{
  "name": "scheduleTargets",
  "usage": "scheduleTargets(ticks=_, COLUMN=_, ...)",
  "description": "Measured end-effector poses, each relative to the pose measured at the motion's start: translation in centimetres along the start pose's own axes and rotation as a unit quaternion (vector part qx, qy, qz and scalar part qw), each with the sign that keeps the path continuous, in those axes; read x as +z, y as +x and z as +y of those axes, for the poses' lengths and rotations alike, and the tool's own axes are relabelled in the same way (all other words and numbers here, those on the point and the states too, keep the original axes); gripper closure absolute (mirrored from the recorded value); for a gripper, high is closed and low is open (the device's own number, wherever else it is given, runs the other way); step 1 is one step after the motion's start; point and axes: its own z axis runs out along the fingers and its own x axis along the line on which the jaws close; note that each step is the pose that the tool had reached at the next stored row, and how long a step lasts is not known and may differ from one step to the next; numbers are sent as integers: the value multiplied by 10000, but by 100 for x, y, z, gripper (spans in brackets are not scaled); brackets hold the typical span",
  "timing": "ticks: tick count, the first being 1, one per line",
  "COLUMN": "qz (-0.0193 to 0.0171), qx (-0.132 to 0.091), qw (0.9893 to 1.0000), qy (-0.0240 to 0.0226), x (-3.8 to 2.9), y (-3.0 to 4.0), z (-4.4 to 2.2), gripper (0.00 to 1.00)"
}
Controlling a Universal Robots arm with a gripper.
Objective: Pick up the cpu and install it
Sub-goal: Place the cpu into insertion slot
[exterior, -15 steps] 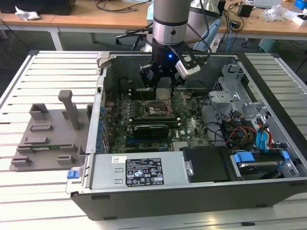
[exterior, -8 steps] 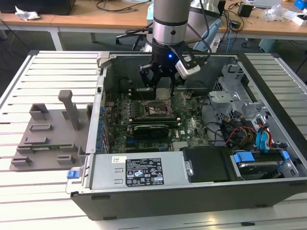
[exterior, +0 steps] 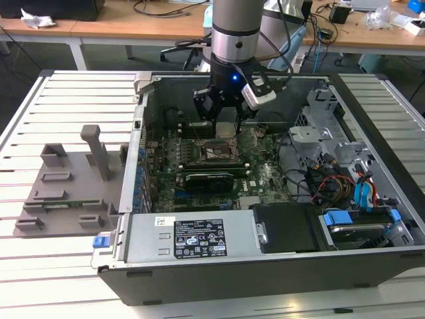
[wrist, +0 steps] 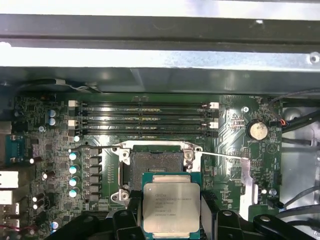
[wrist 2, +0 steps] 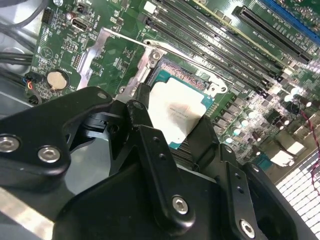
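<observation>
A white slatted table (exterior: 73,100) bears a grey fixture plate (exterior: 66,199) — at the exterior view's left — and an open computer case (exterior: 265,276) beside it.

Robotics lab, open computer case (exterior: 265,272) on slatted workbench (exterior: 73,100), cable-strewn desks (exterior: 133,26) behind

The arm (exterior: 234,26) is showing as a broad silver-grey cylinder, with a darker band running around it just above the blue light (exterior: 234,78). That light is glowing on a black collar. Just beside the blue light, toward the exterior view's right, a small white-and-grey box (exterior: 259,93) is sticking out, and black cables (exterior: 290,56) are looping up beside it, past the cylinder. Below the blue light the gripper (exterior: 226,124) is appearing as a cluster of matte black links. In the second wrist view its fingers (wrist 2: 155,162) are showing as flat, jointed black bars, with round silver screws (wrist 2: 180,204) shining at the pivots.
</observation>
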Motion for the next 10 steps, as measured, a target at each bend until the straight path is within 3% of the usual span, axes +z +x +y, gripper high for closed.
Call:
scheduleTargets(ticks=5, qz=6, qx=297, qw=9996, qy=4, x=0, y=0, z=0, gripper=45)
scheduleTargets(ticks=10, qz=12, qx=579, qw=9983, qy=9, x=1, y=-1, z=0, gripper=45)
